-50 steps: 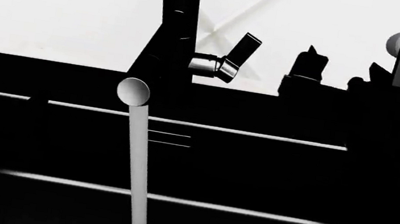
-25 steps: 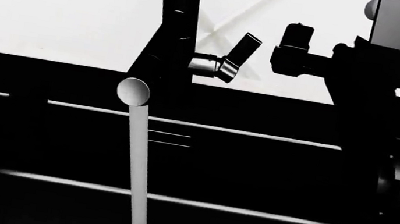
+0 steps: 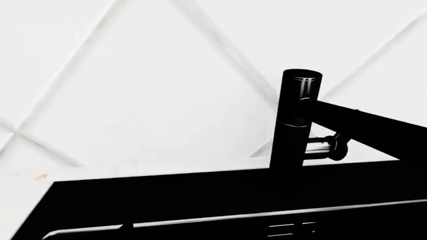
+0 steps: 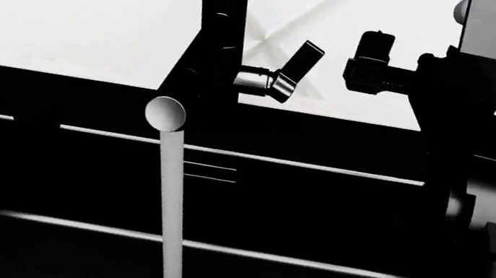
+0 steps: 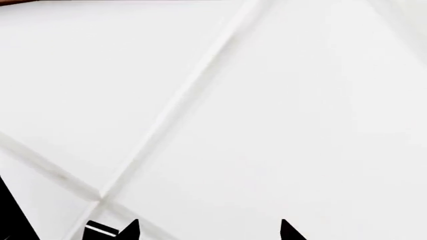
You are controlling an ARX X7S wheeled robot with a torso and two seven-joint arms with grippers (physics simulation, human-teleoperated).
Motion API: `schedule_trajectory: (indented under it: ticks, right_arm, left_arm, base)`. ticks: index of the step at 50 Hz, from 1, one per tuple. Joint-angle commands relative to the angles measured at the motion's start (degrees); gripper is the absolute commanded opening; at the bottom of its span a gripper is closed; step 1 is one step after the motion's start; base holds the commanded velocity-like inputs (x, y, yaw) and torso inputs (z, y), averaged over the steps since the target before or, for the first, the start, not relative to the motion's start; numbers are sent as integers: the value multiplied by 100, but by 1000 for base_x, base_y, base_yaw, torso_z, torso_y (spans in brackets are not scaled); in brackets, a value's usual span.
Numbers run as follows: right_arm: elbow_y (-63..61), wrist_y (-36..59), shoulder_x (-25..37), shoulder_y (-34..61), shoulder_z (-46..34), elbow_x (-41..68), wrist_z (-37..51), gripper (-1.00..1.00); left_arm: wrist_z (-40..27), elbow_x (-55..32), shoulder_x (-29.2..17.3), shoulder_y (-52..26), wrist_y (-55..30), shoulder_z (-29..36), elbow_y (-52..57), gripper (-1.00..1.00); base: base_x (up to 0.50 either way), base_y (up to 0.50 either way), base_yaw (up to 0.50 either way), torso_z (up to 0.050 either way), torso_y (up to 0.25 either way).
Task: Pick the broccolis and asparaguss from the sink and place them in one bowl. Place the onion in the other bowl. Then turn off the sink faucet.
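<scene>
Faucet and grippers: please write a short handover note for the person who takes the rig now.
Right gripper: open, empty, raised beside the faucet handle, not touching it.
Left gripper: partly in view, at the left edge.
Water stream runs from the spout into the sink, so the faucet is on.
Vegetables and bowls: not visible, sorting cannot be confirmed.
Left to do: close on the handle, turn the water off.

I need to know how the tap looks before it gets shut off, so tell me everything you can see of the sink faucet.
The faucet is a tall black cylindrical column standing upright behind the sink, against a white tiled wall. A black spout slopes down from it toward the camera and ends in a round pale opening. A white stream of water falls from it to the drain, so the tap is on. A short metallic stub on its side carries a dark lever handle, tilted upward. The right gripper is beside the handle, not touching.
</scene>
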Motion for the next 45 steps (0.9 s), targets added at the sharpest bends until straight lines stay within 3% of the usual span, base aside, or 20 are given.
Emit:
schedule_trajectory:
  ticks: [1, 9, 15, 29, 45]
  right_arm:
    - [1217, -420, -466, 337, 828, -1142, -646, 100]
    - [1217, -159, -698, 242, 2558, -2712, -995, 100]
    - [1218, -77, -839, 130, 3221, -3481, -1142, 100]
    - [1218, -256, -855, 168, 3648, -3939, -1085, 100]
    - [1217, -395, -821, 279, 3644, -4018, -977, 100]
  left_arm:
    - [20, 5, -1, -26, -41, -1, -9, 100]
    - [15, 39, 57, -53, -79, 15, -125, 100]
    - [66, 99, 135, -83, -127, 53, -265, 100]
    - [617, 161, 763, -763, -432, 65, -1428, 100]
    - [890, 401, 1059, -1176, -594, 107, -2195, 100]
  base:
    - [0, 0, 0, 0, 0]
    - [0, 0, 0, 0, 0]
    - [0, 0, 0, 0, 0]
    - [0, 0, 0, 0, 0]
    - [0, 0, 0, 0, 0]
